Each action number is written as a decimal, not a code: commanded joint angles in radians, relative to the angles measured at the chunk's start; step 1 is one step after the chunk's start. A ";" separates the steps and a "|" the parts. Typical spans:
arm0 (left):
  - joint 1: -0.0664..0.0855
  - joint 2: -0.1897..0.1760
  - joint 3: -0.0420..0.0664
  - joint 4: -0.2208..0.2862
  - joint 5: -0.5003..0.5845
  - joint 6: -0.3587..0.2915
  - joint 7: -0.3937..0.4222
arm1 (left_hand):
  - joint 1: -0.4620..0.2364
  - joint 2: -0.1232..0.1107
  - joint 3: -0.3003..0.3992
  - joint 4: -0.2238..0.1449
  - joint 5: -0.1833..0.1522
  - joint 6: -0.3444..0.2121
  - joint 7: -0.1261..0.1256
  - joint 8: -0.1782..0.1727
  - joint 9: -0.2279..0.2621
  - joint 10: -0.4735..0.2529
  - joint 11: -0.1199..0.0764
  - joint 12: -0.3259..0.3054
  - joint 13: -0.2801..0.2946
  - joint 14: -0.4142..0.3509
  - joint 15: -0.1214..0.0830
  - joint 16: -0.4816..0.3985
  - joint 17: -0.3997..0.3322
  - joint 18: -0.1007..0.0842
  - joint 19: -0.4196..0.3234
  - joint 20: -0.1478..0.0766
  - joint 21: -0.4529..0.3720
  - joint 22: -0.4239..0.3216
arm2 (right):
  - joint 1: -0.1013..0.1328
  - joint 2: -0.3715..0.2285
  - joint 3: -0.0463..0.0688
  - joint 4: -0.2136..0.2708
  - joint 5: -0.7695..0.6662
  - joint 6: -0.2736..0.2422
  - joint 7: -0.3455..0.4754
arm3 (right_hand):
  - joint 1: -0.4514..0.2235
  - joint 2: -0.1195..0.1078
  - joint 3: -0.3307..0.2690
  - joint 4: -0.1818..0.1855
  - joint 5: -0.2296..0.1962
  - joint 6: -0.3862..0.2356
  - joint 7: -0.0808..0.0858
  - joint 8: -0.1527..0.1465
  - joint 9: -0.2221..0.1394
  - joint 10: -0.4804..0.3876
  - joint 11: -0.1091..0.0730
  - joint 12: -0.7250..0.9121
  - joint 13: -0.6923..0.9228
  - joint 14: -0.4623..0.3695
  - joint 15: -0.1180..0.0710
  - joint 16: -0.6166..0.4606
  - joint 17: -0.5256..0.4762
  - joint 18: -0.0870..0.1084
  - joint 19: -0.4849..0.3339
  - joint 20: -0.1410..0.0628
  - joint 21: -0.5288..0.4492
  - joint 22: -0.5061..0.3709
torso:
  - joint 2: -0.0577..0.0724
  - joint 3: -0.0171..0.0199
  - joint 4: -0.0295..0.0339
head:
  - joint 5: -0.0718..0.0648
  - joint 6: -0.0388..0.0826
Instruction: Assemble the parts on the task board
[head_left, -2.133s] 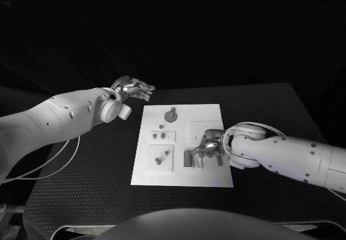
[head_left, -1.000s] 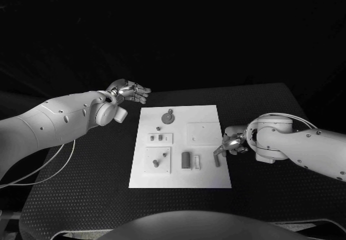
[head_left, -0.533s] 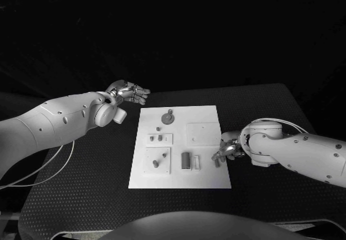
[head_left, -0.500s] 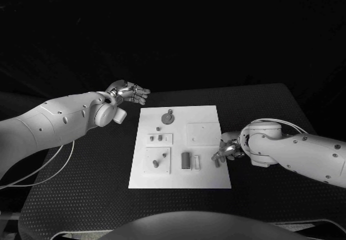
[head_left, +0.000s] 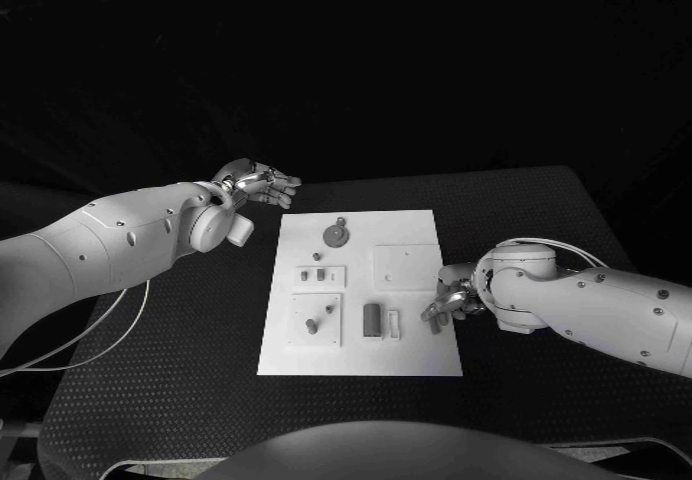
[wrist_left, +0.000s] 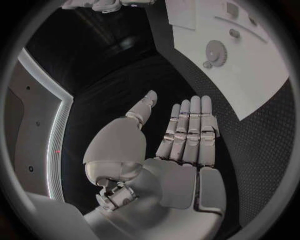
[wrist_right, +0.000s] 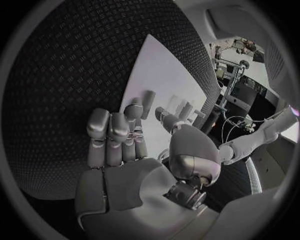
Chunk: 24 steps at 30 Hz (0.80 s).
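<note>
The white task board (head_left: 411, 355) lies in the middle of the black table. On it are a grey gear (head_left: 336, 235), small pegs (head_left: 310, 275), a dark block (head_left: 372, 320) and a grey bar (head_left: 433, 322) near its right edge. My right hand (head_left: 454, 298) hovers low at that right edge, fingers curled and thumb apart. In the right wrist view a fingertip (wrist_right: 134, 108) reaches the end of the bar (wrist_right: 149, 97), which lies flat on the board (wrist_right: 156, 65). My left hand (head_left: 260, 185) is raised beyond the board's far left corner, flat and holding nothing, with its palm (wrist_left: 181, 150) showing in the left wrist view.
Two square inset plates (head_left: 319, 318) sit on the board's left half, and a pale one (head_left: 407, 265) on its right. The black table (head_left: 173, 340) stretches wide on both sides of the board. The gear (wrist_left: 215, 50) and board (wrist_left: 262, 75) lie to the right of my left hand.
My right hand moved right across the board to the bar at its right edge. The left hand has stayed put.
</note>
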<state>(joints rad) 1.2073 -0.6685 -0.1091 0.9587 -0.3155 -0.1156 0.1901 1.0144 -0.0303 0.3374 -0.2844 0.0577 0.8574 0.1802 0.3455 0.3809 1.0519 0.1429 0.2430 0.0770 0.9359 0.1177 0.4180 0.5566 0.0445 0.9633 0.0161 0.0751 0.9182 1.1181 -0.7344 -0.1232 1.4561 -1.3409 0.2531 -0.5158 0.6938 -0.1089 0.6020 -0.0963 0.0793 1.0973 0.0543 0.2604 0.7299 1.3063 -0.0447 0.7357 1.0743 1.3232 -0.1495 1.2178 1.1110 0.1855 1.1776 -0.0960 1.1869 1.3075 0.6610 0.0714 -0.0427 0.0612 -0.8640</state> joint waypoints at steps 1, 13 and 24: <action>0.001 0.001 0.000 0.003 -0.002 0.013 0.006 | -0.012 -0.002 0.003 0.000 -0.002 -0.004 -0.002 -0.002 -0.001 -0.001 0.001 0.005 -0.001 0.005 -0.001 -0.004 0.001 0.020 0.001 0.000 0.003 0.001 | -0.011 0.008 -0.008 -0.012 -0.030 0.019 -0.006 | 0.014 0.034 -0.010 -0.045 0.004 -0.006 0.005 -0.010 0.001 -0.001 -0.007 0.006 -0.002 -0.009 -0.002 0.007 -0.001 0.076 -0.005 -0.004 0.006 0.018 | 0.000 0.0004 -0.0005 | 0.000 -0.002; 0.001 0.000 0.000 0.003 -0.002 0.017 0.004 | -0.013 -0.002 0.004 0.000 -0.002 -0.004 -0.002 -0.002 -0.001 -0.001 0.001 0.005 -0.001 0.005 -0.002 -0.004 0.002 0.020 0.001 0.000 0.003 0.002 | -0.017 0.022 -0.026 -0.018 -0.097 0.034 -0.009 | 0.083 0.073 -0.009 -0.177 0.008 -0.003 0.006 -0.014 0.004 -0.001 -0.006 0.011 -0.008 -0.009 0.000 0.010 -0.008 0.076 -0.004 0.000 0.009 0.014 | 0.000 0.0004 -0.0003 | -0.001 -0.007; 0.001 -0.002 0.000 0.004 -0.002 0.019 0.002 | -0.014 -0.002 0.004 0.000 -0.002 -0.004 -0.002 -0.002 -0.001 -0.001 0.001 0.005 -0.001 0.005 -0.002 -0.005 0.003 0.020 0.001 0.000 0.003 0.002 | -0.020 0.025 -0.029 -0.013 -0.138 -0.008 -0.013 | 0.206 0.049 0.000 -0.195 0.007 -0.013 0.012 -0.025 0.003 -0.007 0.000 0.013 -0.016 -0.012 0.005 0.006 -0.019 0.076 -0.005 0.008 0.003 0.010 | 0.000 0.0004 -0.0004 | -0.001 -0.009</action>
<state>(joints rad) 1.2075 -0.6710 -0.1091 0.9602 -0.3160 -0.1103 0.1881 1.0103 -0.0343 0.3374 -0.2843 0.0577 0.8574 0.1802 0.3455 0.3809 1.0519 0.1429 0.2430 0.0771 0.9359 0.1177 0.4181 0.5584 0.0443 0.9634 0.0161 0.0751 0.9189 1.1174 -0.7075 -0.1377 1.4526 -1.4369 0.2458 -0.5089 0.8748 -0.0719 0.6002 -0.2848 0.0811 1.1118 0.0482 0.2632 0.7389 1.3063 -0.0446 0.7435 1.0591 1.3151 -0.1478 1.2218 1.0933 0.1852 1.1755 -0.0907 1.1911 1.3075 0.6610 0.0715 -0.0428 0.0603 -0.8722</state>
